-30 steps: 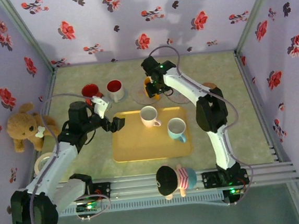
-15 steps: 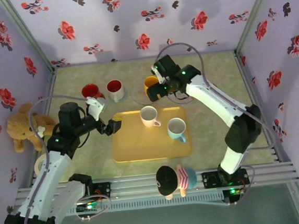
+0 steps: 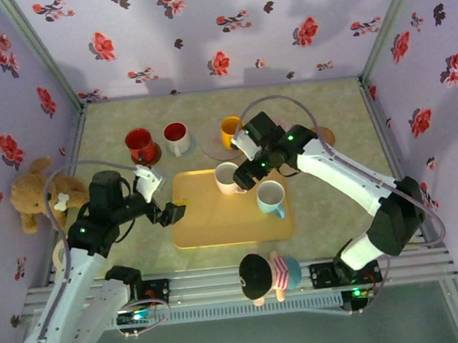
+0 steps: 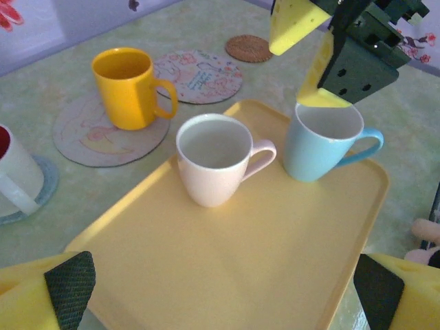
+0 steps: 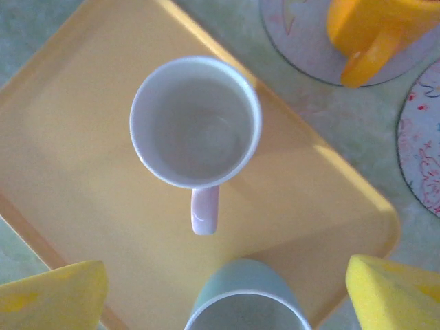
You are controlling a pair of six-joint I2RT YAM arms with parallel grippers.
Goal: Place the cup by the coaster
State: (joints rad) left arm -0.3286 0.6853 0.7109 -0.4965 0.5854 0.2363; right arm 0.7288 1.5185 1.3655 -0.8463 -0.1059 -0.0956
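Right end effector (image 3: pixel 249 172) spread, five cups (image 5: pixel 196 124), tray (image 5: pixel 75 172)

Yellow cup (image 4: pixel 127 86) upright, empty, on round pale coaster (image 4: pixel 86 137)

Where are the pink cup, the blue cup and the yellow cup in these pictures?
pink cup (image 5: pixel 196 124), right wrist view, on its inside bottom.
blue cup (image 4: pixel 316 155), left wrist view, on its outer wall.
yellow cup (image 4: pixel 130 103), left wrist view, on its outer wall.

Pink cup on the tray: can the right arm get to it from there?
Probably yes. Its open fingers hang just above the pink cup, with nothing between; the blue cup stands close beside it.
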